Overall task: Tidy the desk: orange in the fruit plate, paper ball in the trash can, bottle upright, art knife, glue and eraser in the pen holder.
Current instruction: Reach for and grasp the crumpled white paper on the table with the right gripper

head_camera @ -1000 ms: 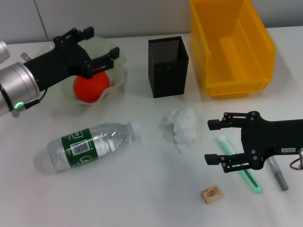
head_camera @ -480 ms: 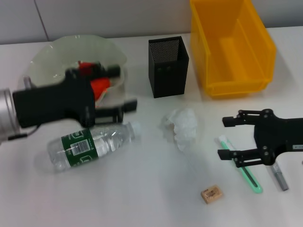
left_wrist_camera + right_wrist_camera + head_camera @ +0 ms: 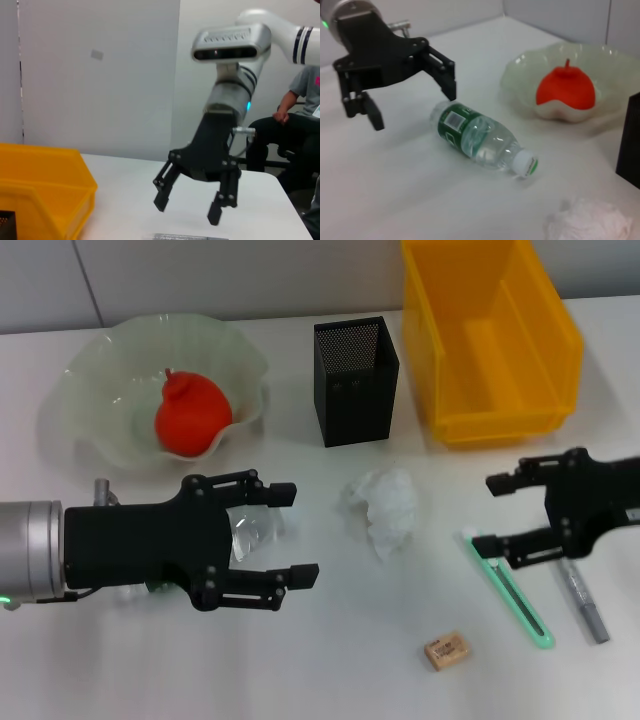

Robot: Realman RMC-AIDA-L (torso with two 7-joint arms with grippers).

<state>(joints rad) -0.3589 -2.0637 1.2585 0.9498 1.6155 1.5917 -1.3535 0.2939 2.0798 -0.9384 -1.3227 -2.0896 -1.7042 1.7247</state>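
Your left gripper [image 3: 283,532] hangs wide open over the water bottle [image 3: 481,142], which lies on its side on the bench [image 3: 330,660] needing to stand up, while your right gripper [image 3: 493,515], open too, waits near the paper ball [image 3: 383,506].

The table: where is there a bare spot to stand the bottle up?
Bare table runs along the near edge, left of the eraser. Another strip lies between the green bowl and the black mesh cup. It is crowded around the paper ball and under the right gripper.
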